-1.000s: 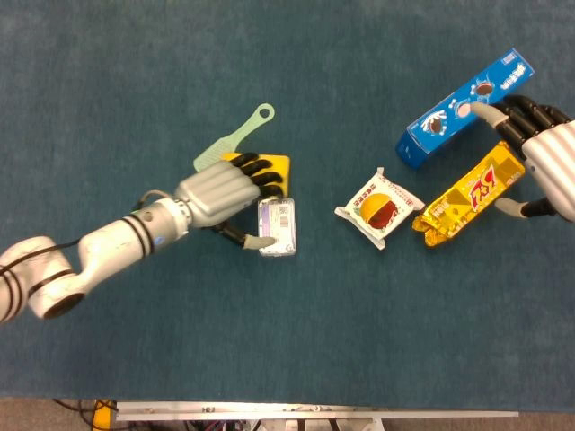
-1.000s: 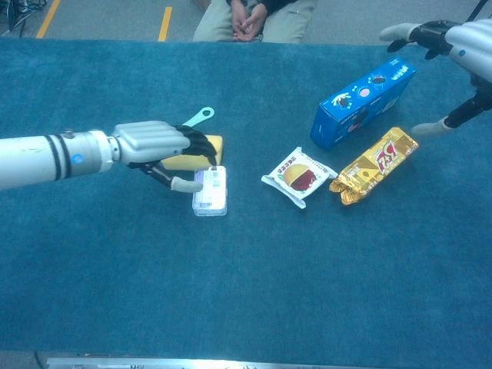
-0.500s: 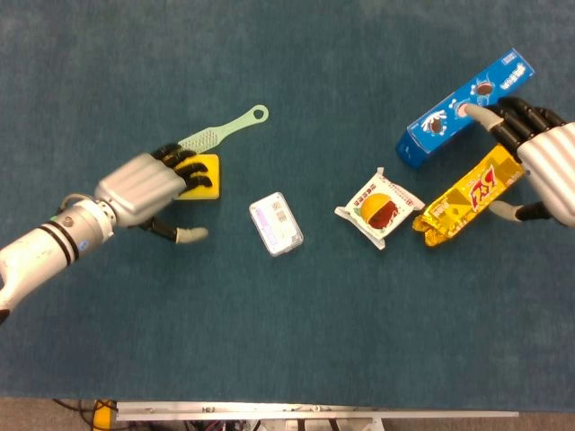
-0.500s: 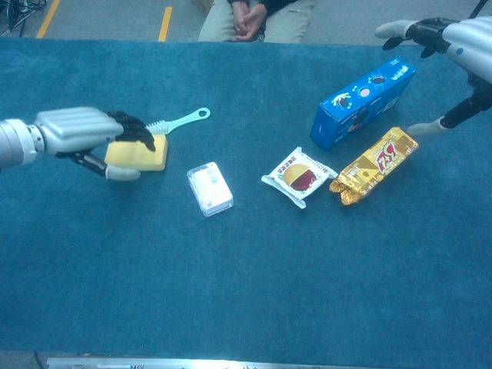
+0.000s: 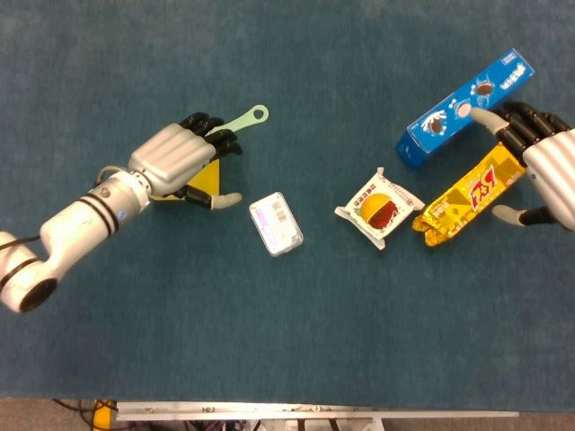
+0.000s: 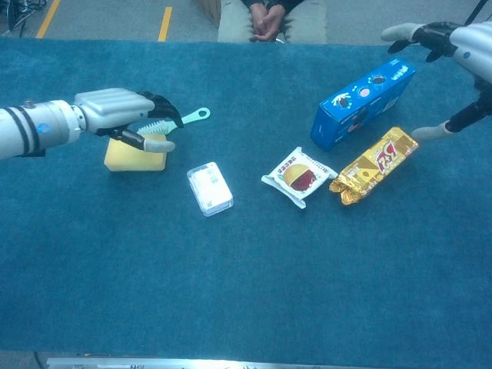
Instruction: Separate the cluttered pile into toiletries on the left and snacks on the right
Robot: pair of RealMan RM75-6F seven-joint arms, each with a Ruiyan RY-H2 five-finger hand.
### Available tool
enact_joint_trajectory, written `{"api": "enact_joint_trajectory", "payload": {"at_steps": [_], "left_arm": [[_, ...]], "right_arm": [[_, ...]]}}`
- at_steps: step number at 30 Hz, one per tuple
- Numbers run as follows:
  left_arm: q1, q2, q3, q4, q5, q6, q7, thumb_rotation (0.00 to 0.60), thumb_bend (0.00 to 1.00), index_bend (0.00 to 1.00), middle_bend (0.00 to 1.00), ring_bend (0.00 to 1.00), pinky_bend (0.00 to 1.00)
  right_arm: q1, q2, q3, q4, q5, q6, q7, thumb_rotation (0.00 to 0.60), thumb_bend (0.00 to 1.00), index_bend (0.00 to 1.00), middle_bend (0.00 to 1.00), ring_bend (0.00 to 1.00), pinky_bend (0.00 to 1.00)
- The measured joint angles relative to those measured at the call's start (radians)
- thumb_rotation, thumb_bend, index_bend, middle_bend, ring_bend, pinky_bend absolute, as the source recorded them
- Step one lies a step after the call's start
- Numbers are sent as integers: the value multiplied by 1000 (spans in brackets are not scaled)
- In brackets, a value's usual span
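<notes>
- Blue carpeted counter (image 5: 269, 359): sort looks nearly done.
- Blue cookie box (image 5: 464, 108), gold snack bag (image 5: 469, 197), white burger packet (image 5: 379, 209): right of clear soap case (image 5: 277, 224).
- Yellow sponge (image 6: 135, 156), green comb (image 5: 243, 121): left of case.
- Left hand (image 5: 180, 159) over sponge, fingers spread, grasping nothing.
- Right hand (image 5: 546, 166) beside box, fingers apart, empty.

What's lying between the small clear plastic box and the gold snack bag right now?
Only the white square snack packet lies between the clear plastic box and the gold snack bag; the head view shows it plainly.

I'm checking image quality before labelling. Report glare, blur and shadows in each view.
Head view: even light, soft focus, glare on the gold snack bag and a faint shadow under the left hand. Chest view: sharper, small glints on the clear plastic box, right hand cut by the frame edge.
</notes>
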Motion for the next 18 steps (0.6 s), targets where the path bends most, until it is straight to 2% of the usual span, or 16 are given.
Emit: {"api": "enact_joint_trajectory", "payload": {"at_steps": [9, 18], "left_arm": [[-6, -76, -30, 115, -111, -67, 48, 83, 185, 166, 107, 14, 37], [6, -77, -20, 131, -118, -93, 53, 83, 185, 168, 132, 14, 37]], "right_arm": [[-7, -1, 2, 6, 3, -3, 9, 600, 0, 76, 202, 122, 250], [-9, -6, 4, 7, 3, -8, 9, 600, 0, 76, 202, 122, 250]]}}
